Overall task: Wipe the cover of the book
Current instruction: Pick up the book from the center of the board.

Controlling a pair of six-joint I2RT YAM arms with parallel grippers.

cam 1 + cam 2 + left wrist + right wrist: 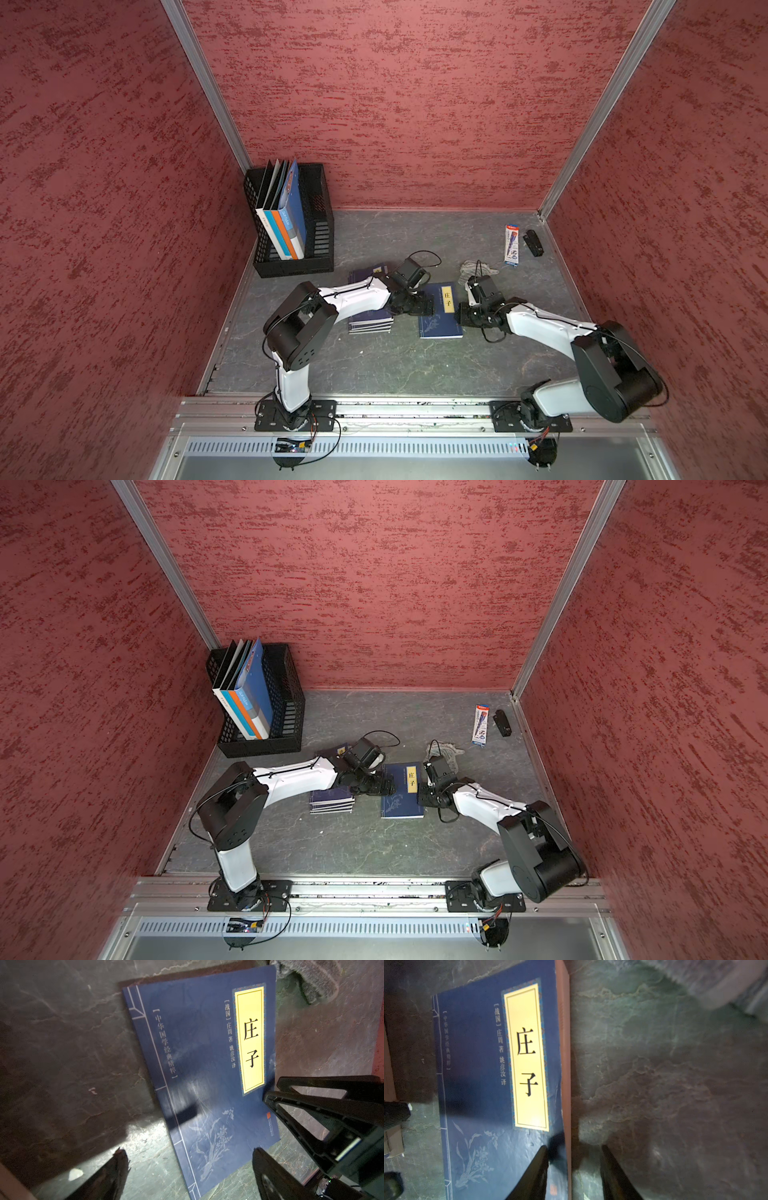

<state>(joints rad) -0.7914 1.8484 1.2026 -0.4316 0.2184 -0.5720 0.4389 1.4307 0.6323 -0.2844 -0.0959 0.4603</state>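
No wiping yet: grey cloth (pixel 467 268) lies loose near the blue book (pixel 438 320) (cover bare). Left gripper (pixel 190 1152) is wide apart, right gripper (pixel 574 1147) narrower, both empty.

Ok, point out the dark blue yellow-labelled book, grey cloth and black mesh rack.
Dark blue yellow-labelled book (pixel 439 322): in a top view, lower cover.
Grey cloth (pixel 466 270): in a top view, visible middle.
Black mesh rack (pixel 297 268): in a top view, front wall.

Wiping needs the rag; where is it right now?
In both top views the rag lies past the far right corner of the blue book, left of the pen pack.
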